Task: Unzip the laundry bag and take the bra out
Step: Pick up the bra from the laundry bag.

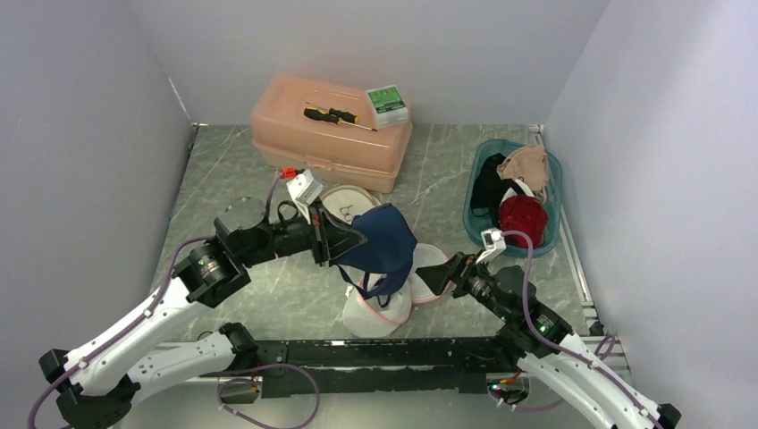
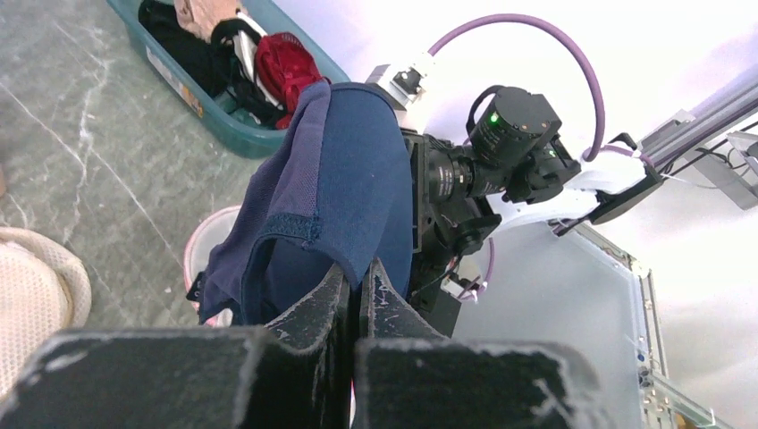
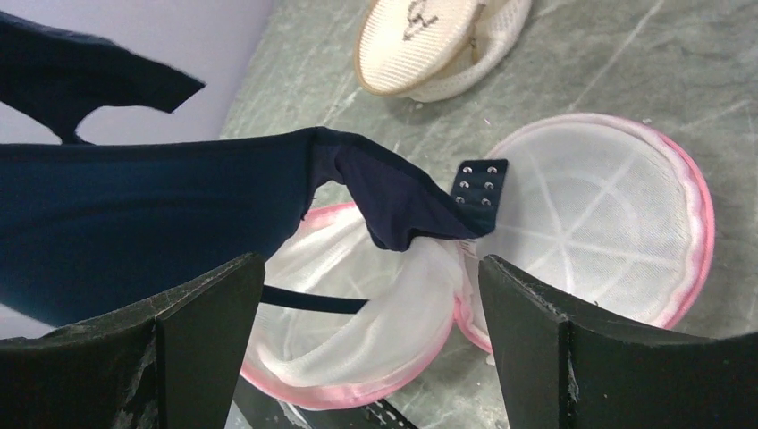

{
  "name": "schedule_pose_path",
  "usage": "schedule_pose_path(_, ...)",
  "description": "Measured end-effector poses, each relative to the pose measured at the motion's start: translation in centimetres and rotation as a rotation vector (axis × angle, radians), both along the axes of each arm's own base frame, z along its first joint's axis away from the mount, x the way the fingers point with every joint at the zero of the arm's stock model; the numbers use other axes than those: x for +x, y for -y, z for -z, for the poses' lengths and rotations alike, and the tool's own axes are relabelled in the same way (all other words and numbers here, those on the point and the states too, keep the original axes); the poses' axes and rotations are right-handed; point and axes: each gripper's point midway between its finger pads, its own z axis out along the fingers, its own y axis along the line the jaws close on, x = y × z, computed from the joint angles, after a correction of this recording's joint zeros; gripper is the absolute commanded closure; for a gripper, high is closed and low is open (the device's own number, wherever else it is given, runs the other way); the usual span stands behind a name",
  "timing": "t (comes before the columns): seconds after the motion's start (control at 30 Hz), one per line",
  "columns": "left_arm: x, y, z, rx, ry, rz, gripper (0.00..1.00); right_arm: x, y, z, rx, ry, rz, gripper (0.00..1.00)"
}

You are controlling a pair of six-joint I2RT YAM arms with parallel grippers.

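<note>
Tabletop (image 1: 223, 170): grey-green marble look w/ pale veins. Plain pale lilac walls on 3 sides: back wall (image 1: 375, 54), left wall (image 1: 80, 134), right wall (image 1: 670, 134), all meeting tabletop edges. Silver metal rail (image 1: 579, 268) along right edge. Light soft & even.

One navy bra (image 1: 384, 246), two mesh laundry bags (image 1: 379, 315) (image 1: 343, 202) (pink-trimmed, cream), one toolbox (image 1: 331, 134), one basket (image 1: 469, 206)

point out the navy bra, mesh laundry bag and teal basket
navy blue fabric bra (image 1: 384, 241), top external view, its cup
pink-edged white mesh laundry bag (image 3: 599, 214), right wrist view, open lid
teal plastic basket (image 2: 214, 116), left wrist view, near wall
</note>
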Motion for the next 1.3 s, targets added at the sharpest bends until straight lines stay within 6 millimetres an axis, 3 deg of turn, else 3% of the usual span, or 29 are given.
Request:
schedule_pose_path(0.2,0.4,-0.8,-1.9,-0.011,0.074,-0.039,0.97,-0.1,0.2,-2.2,0.046,0.049,0.004,0.01)
schedule_pose_path(0.43,1.6,-1.8,-3.4,-0.028,0.124,-0.129,0.97,-1.1,0.2,-8.7,0.217,0.111,-0.011,0.00)
schedule_pose_path(0.6,2.4,-1.5,-3.7,-0.039,0.127,-0.153,0.97,-1.6,-0.2,-12.0,0.279,0.148,-0.045,0.00)
schedule_pose_path(0.93,2.5,-2.2,-5.9,-0.123,0.130,-0.198,0.97,-2.4,-1.3,-11.6,0.308,0.155,-0.124,0.00)
schedule_pose_path(1.03,2.6,-2.5,-6.4,-0.139,0.141,-0.214,0.97,-2.8,-2.1,-12.4,0.336,0.159,-0.174,0.00)
schedule_pose_path(1.3,3.8,-0.9,-5.9,-0.153,0.120,-0.209,0.97,-2.6,-4.2,-13.6,0.366,0.152,-0.256,0.00)
